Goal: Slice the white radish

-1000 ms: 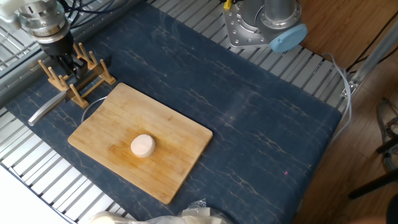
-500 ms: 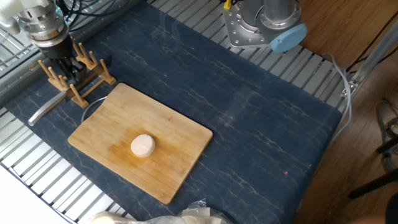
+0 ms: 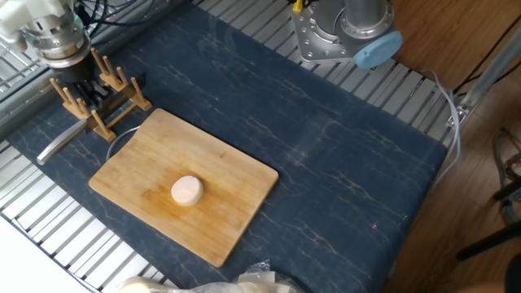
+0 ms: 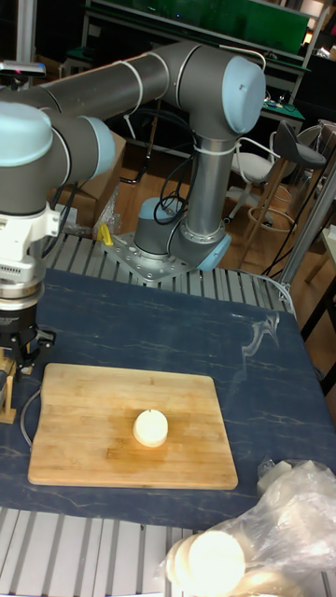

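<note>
Gripper (image 3: 84, 91) down in wooden rack (image 3: 104, 102); its opening seemingly hidden.

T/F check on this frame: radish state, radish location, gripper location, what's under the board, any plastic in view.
1. The white radish is one whole round chunk. True.
2. It lies on the blue mat. False: it sits on the wooden board.
3. The gripper hovers over the radish. False: it is at the wooden rack, beside the board's far corner.
4. The board lies on the blue mat. True.
5. Plastic wrap lies near the table's front edge. True.
</note>
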`<state>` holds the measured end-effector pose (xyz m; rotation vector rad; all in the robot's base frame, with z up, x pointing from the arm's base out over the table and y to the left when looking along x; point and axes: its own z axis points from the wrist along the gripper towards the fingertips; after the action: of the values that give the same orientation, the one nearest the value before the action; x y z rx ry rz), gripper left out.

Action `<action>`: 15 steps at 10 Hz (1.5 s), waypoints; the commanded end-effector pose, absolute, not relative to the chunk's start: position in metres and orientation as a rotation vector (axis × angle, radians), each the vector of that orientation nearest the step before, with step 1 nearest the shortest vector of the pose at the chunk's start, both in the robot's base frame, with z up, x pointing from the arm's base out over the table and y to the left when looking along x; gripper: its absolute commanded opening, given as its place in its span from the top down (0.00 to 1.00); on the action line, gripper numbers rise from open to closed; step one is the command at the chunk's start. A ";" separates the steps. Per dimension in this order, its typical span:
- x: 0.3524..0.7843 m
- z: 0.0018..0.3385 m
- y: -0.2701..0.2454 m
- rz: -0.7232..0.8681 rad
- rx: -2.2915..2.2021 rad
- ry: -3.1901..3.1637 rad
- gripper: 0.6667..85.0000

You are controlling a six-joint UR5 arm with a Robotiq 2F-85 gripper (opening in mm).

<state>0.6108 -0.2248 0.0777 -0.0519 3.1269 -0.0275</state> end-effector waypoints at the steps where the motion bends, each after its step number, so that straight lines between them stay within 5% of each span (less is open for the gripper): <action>1: 0.614 0.070 -0.230 -0.051 -0.016 3.123 0.55; 15: 0.606 0.056 -0.231 -0.053 0.029 3.115 0.64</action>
<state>0.6031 -0.2313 0.0563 0.0108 3.1281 -0.0704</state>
